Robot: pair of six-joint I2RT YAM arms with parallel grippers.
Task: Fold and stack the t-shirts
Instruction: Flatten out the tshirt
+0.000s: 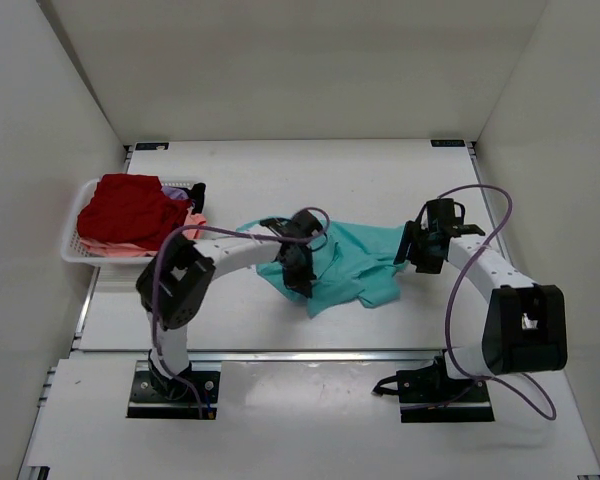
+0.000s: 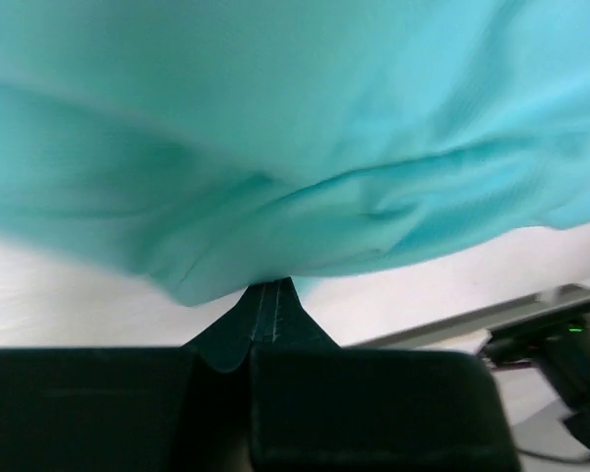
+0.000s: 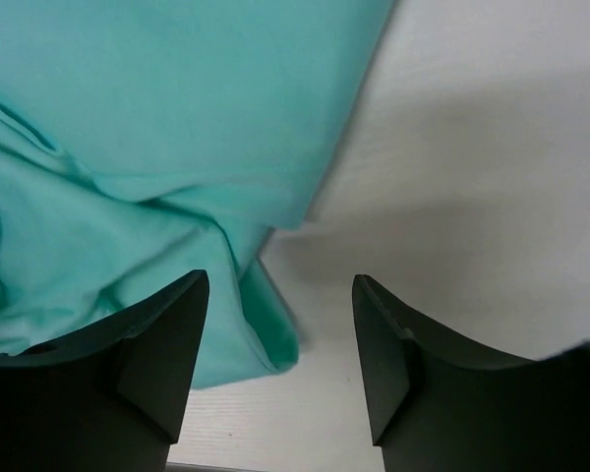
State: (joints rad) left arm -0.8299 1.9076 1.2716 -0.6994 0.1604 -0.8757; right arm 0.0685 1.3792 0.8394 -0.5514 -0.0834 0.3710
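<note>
A teal t-shirt (image 1: 355, 262) lies crumpled on the white table in the middle of the top view. My left gripper (image 1: 298, 264) sits at its left part. In the left wrist view this gripper (image 2: 265, 288) is shut, its tips pinching the teal t-shirt's (image 2: 305, 147) lower edge. My right gripper (image 1: 412, 250) is at the shirt's right edge. The right wrist view shows it (image 3: 280, 279) open, with a folded corner of the teal t-shirt (image 3: 261, 329) lying between its fingers (image 3: 167, 344). A dark red t-shirt (image 1: 130, 210) and a salmon pink one (image 1: 194, 219) are piled in the basket.
A white mesh basket (image 1: 72, 240) stands at the table's left edge, beside the left wall. White walls close in the table on the left, back and right. A dark cable and arm base (image 2: 560, 359) show at the right of the left wrist view.
</note>
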